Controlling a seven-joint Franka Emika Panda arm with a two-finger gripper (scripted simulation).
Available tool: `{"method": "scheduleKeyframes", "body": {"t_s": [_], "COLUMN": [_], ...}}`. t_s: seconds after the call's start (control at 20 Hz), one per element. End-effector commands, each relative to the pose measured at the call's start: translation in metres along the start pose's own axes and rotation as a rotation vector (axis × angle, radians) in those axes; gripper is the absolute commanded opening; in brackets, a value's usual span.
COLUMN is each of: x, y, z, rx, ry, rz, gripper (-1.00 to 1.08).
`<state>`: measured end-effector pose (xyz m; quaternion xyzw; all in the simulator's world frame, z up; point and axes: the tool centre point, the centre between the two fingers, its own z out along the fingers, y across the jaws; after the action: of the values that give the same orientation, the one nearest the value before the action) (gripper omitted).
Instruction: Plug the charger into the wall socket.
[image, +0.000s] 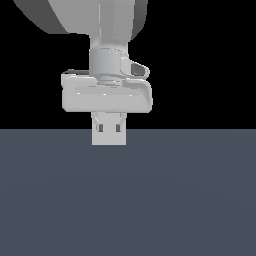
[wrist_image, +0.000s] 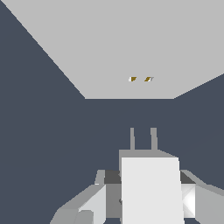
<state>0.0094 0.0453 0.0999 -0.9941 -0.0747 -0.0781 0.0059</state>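
Observation:
The charger (wrist_image: 151, 192) is an off-white block held between my gripper's (wrist_image: 148, 186) fingers (wrist_image: 103, 194), one on each side. Its two thin grey prongs (wrist_image: 132, 139) point toward the wall socket (wrist_image: 113, 52), a pale plate with two tiny dark holes (wrist_image: 132, 79). The prongs are roughly in line with the holes, and a strip of dark floor separates them from the plate. In the exterior view my gripper (image: 109, 131) points down. The wall socket (image: 108, 140) shows as a pale square behind its fingers. The charger blends into that square there.
A flat dark blue-grey floor (image: 200, 200) spreads all around, with black background above it. My arm's big grey links (image: 60, 15) fill the top of the exterior view.

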Motion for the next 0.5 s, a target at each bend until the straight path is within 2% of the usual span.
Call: {"method": "scheduleKeyframes", "body": {"t_s": [0.0, 0.45], "x": [0.000, 0.011], "y": [0.000, 0.000], "z": [0.000, 0.002], "rx": [0.000, 0.000], "ry": [0.000, 0.000], "rz": [0.000, 0.000], "gripper": [-1.00, -1.00]}}
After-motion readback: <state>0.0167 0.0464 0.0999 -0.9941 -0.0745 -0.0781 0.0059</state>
